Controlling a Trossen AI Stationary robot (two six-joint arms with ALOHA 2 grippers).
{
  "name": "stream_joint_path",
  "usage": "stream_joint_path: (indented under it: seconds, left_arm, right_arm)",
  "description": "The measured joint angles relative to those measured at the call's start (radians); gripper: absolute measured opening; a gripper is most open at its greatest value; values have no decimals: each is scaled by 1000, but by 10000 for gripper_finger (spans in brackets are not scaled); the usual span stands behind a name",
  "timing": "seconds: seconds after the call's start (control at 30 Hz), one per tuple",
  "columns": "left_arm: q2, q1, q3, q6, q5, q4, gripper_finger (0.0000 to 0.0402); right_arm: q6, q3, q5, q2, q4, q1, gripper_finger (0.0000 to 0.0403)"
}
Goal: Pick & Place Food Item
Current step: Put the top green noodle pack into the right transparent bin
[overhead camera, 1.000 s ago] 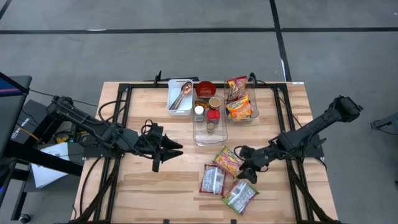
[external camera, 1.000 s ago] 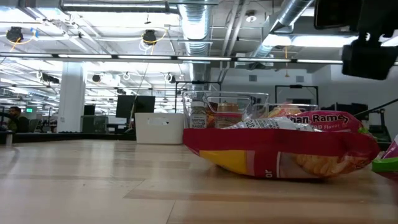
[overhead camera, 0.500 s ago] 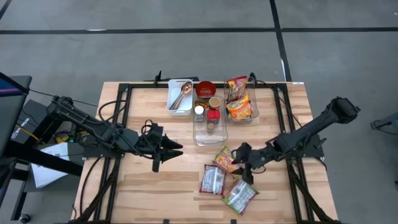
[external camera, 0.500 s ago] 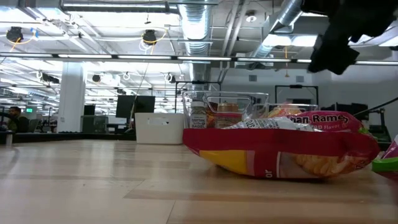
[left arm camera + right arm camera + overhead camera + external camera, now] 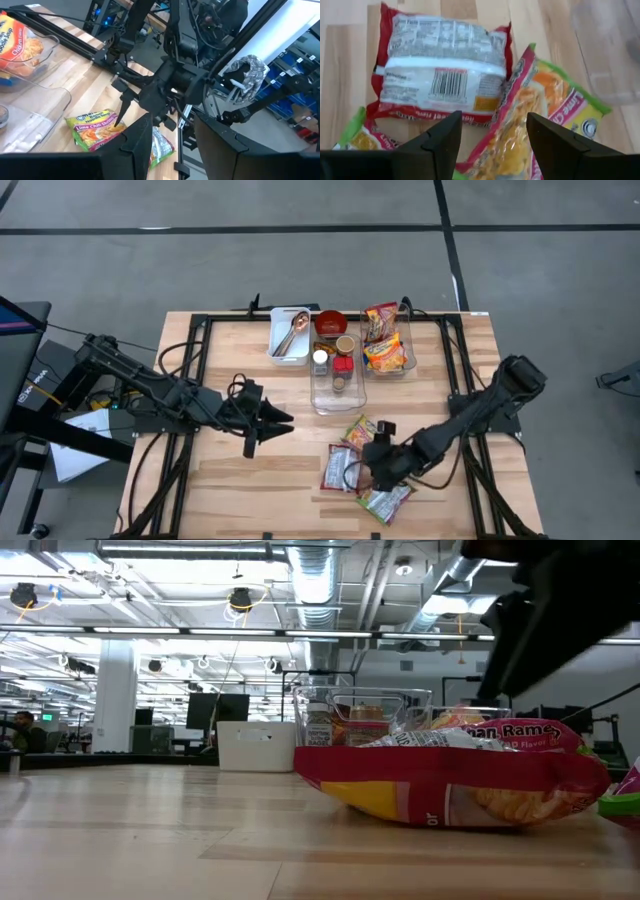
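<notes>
The red ramen packet (image 5: 341, 470) lay flat on the table (image 5: 230, 480), barcode side up, its white back panel framed by a red border. In the high view its long axis ran roughly from the table's front edge toward the clear bin (image 5: 338, 385), which stood well behind it. A lime-green ramen packet (image 5: 361, 431) lay between it and the bin, tilted and overlapping its edge; another green packet (image 5: 383, 502) lay just in front. The right gripper (image 5: 372, 468) hung over the lime-green packet, fingers (image 5: 440, 142) spread, gripping nothing. The left gripper (image 5: 277, 420) hovered well left of the packets, partly parted and empty.
</notes>
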Motion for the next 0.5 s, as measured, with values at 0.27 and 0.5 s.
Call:
stream_joint_path:
  seconds: [0.27,0.5]
  left_arm:
    - [0,-23,0,0,0,-4,140]
    - [0,-23,0,0,0,-3,140]
  right_arm:
    - [89,1,96,68,-41,47,217]
    - [116,1,101,108,-54,54,213]
